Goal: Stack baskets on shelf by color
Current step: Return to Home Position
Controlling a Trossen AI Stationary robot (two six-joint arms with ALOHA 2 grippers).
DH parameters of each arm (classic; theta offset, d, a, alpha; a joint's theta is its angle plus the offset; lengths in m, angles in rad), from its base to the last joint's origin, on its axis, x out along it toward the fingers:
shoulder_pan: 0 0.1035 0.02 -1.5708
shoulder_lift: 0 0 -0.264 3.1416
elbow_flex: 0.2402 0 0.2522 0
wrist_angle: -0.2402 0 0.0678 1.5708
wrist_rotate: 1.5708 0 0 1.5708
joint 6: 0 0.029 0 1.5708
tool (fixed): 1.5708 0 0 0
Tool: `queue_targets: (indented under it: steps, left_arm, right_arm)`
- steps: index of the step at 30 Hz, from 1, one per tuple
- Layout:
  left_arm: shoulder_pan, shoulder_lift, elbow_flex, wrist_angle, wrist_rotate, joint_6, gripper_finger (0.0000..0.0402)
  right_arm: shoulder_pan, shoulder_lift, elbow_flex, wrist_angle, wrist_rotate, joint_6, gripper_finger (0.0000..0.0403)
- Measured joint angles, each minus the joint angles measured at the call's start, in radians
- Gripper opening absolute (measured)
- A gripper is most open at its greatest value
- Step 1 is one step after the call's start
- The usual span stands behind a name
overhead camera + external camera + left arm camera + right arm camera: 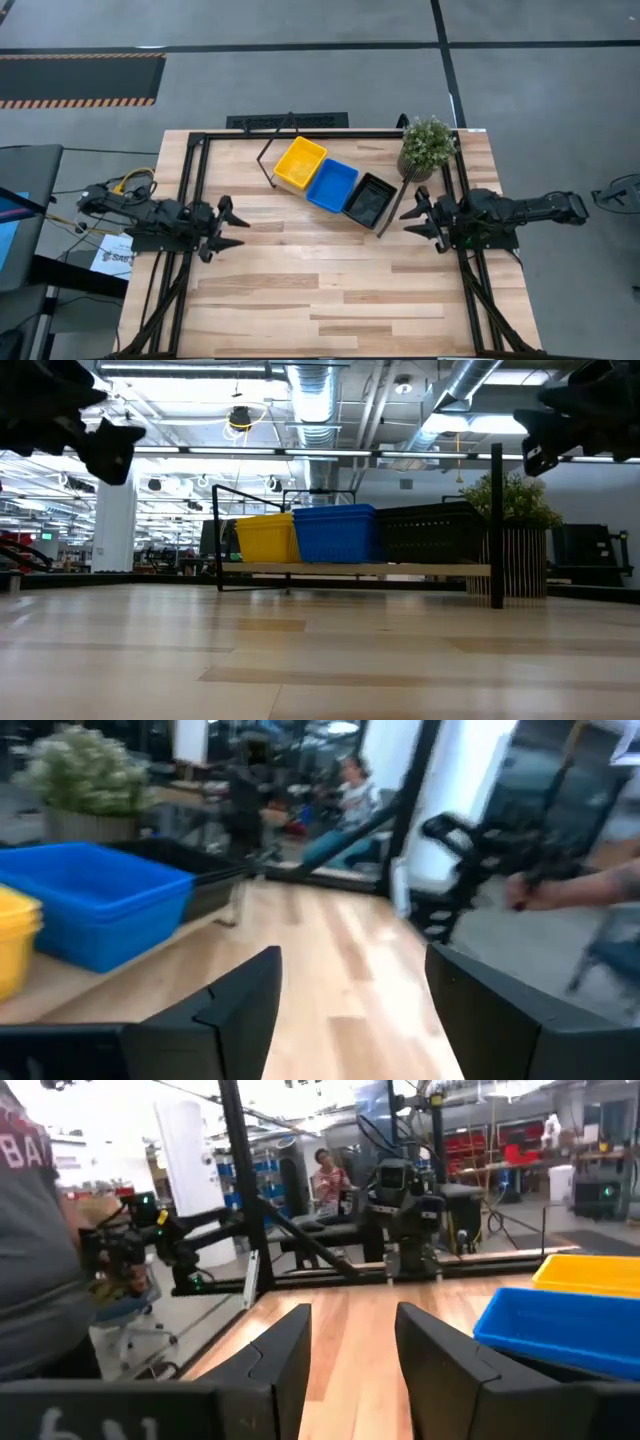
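The shelf (420, 569) is mostly hidden from above; the baskets cover its board and only its thin black legs show, while the low view gives the board edge-on toward the far side of the desk (320, 290). On it three colours sit in a row, touching: yellow baskets (300, 163) toward the left arm's side, blue baskets (332, 185) in the middle, black baskets (369, 200) nearest the potted plant (428, 145); how many are nested in each pile cannot be made out, and the black pile is dim in the low view.

The left gripper (232, 226) hangs over the left edge of the desk, its fingers spread apart and holding nothing, well apart from the yellow baskets; the right gripper (415, 212) is at the right edge, fingers likewise spread and empty, near the black baskets and just beside the plant. In the low view both arms are cut off by the top edge, high above the desk.

The left wrist view is blurred; a seated person (350, 785) shows beyond the desk, too soft to tell more; the right wrist view has a person in a grey shirt (35, 1250) cut off at its edge.
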Motion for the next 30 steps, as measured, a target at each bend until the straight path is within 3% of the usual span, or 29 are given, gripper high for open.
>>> queue_targets:
  steps: [14, 21, 26, 30]
  left_arm:
    - [0.068, 0.001, -0.002, -0.004, -0.007, 0.083, 0.0238]
    - [0.068, 0.001, -0.002, -0.003, -0.009, 0.09, 0.0238]
    - [0.068, 0.001, -0.003, -0.003, -0.007, 0.119, 0.0238]
    - [0.068, 0.001, -0.003, -0.003, -0.001, 0.116, 0.0238]
  right_arm:
    - [0.003, -0.032, -0.005, -0.096, -0.144, -0.053, 0.0172]
    - [0.0, -0.031, -0.005, -0.103, -0.1, -0.057, 0.0177]
    - [0.0, -0.034, -0.006, 0.075, -0.092, -0.042, 0.0175]
    - [0.0, -0.047, -0.006, 0.016, -0.044, -0.045, 0.0172]
